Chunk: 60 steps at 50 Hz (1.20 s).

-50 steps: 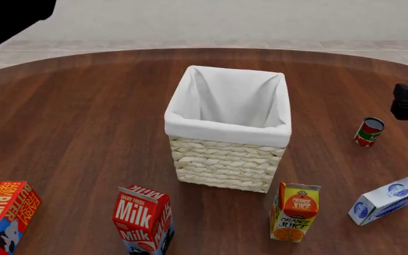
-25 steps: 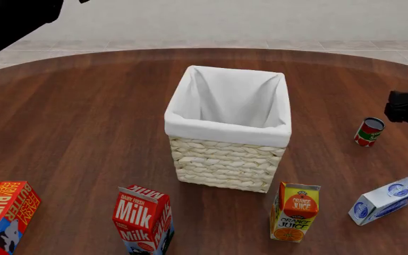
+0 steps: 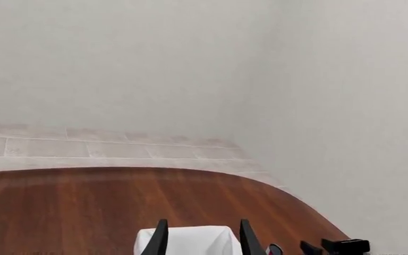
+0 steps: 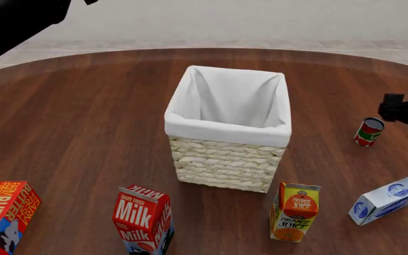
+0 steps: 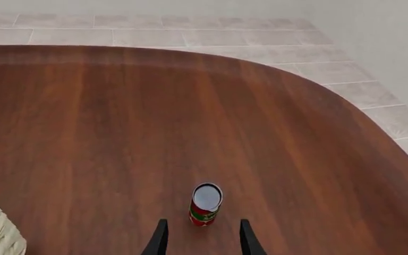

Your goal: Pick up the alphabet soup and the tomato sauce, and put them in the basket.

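Beside the basket (image 4: 227,127): Milk carton (image 4: 144,219), Orange Juice carton (image 4: 295,211).

The left arm (image 4: 13,18) is being held high at the far left corner of the front view, only its dark bulk showing there. In its wrist view, the left gripper (image 3: 200,239) is being kept open, its two dark fingers (image 3: 161,241) spread apart and nothing being held between them. The right gripper (image 5: 200,239) is likewise being kept open and empty, its fingers (image 5: 245,240) spread. In the front view, the right arm (image 4: 406,109) is being reached in from the right edge, above the table.
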Tool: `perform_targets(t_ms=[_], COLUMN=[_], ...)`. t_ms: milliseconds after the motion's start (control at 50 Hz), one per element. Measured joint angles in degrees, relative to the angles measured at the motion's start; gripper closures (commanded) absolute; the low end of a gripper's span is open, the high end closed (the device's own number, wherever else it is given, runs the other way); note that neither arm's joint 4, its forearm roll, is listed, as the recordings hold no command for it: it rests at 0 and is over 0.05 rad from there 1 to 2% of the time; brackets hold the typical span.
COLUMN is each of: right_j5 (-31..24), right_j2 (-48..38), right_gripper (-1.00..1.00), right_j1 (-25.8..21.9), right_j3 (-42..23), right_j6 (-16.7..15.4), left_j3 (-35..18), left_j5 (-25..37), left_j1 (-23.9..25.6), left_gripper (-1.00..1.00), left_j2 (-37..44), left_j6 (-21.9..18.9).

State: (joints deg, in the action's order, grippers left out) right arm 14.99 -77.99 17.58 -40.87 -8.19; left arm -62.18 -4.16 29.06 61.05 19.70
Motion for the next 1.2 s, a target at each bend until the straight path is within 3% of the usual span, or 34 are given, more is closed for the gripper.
perform_targets(t_ms=[1200], right_j5=[3.9], right_j2=[-15.9], right_gripper=[-1.0], right_j1=[2.0], right_j3=[-7.2], right_j6=[0.9], left_j3=[1.0], left_j5=[-0.8], left_j1=[0.7], left_gripper=[-1.0], left_j2=[0.5], left_j6=[0.3])
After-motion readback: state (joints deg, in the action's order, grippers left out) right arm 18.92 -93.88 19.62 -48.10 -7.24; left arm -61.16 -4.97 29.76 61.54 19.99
